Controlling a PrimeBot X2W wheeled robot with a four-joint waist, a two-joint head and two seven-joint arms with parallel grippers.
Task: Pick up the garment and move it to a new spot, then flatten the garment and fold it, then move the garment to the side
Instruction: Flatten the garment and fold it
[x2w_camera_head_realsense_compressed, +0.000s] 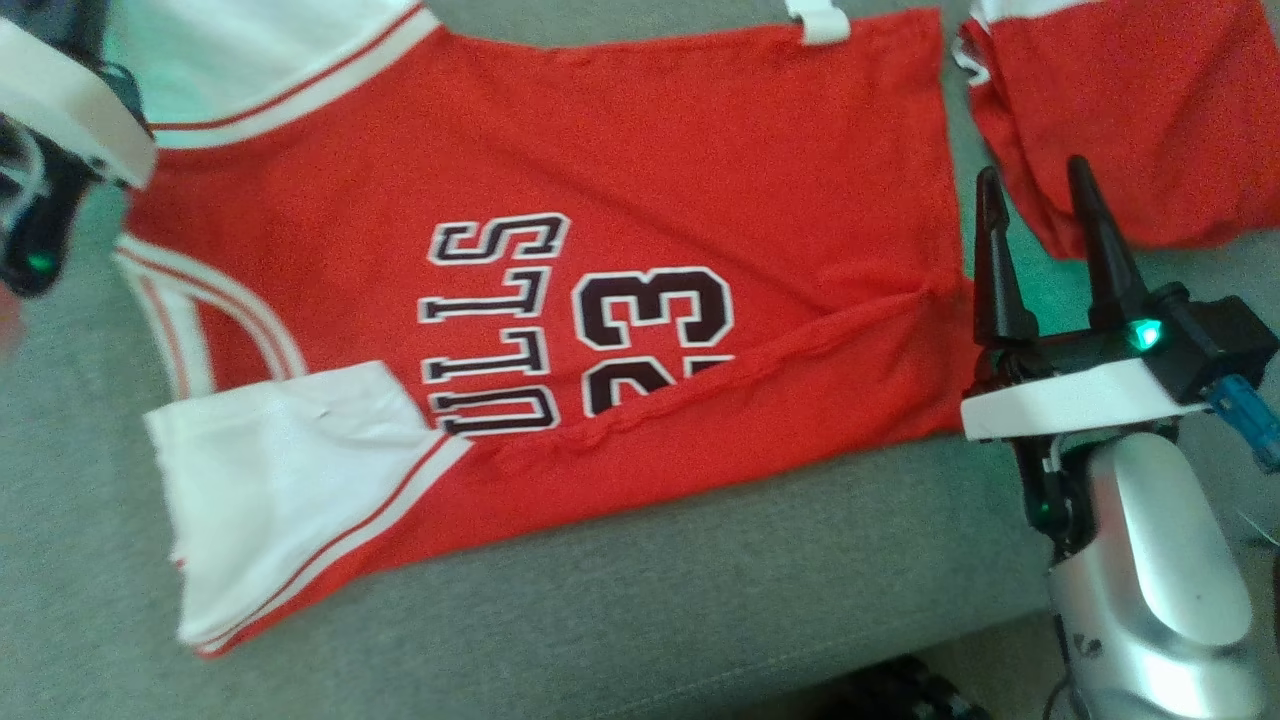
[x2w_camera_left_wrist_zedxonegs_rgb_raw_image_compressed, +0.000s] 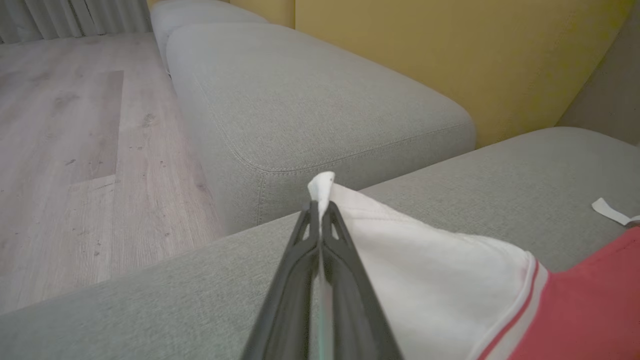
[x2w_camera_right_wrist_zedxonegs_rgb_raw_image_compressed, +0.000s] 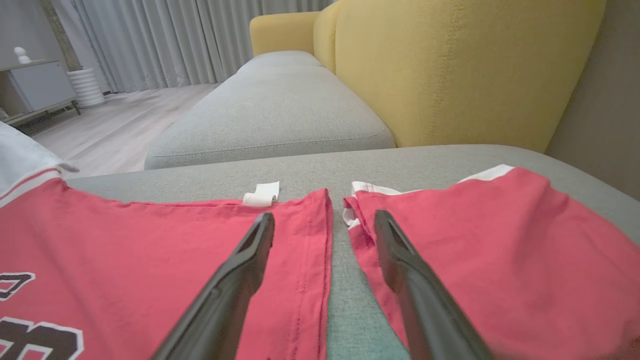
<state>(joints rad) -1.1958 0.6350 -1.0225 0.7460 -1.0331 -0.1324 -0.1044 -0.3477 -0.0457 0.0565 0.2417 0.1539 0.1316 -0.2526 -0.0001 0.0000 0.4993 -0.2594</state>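
We find the left gripper (x2w_camera_left_wrist_zedxonegs_rgb_raw_image_compressed: 320, 207) clamped on a white shoulder corner of the red jersey (x2w_camera_head_realsense_compressed: 650, 150), which lies on the grey woven sofa (x2w_camera_head_realsense_compressed: 700, 580); the right gripper (x2w_camera_head_realsense_compressed: 1033, 175) stands with fingers apart at its hem, beside a red cloth (x2w_camera_head_realsense_compressed: 1150, 110); yellow backrest (x2w_camera_right_wrist_zedxonegs_rgb_raw_image_compressed: 450, 65), pale wood floor (x2w_camera_left_wrist_zedxonegs_rgb_raw_image_compressed: 60, 150)

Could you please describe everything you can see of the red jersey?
The red jersey looks like thin, soft fabric, with white shoulder panels, red-white striped trim, black lettering, number 23 and a small white tag. It lies spread on the grey sofa cushion, its near edge folded over along a diagonal crease. The left gripper is shut on one white shoulder corner.
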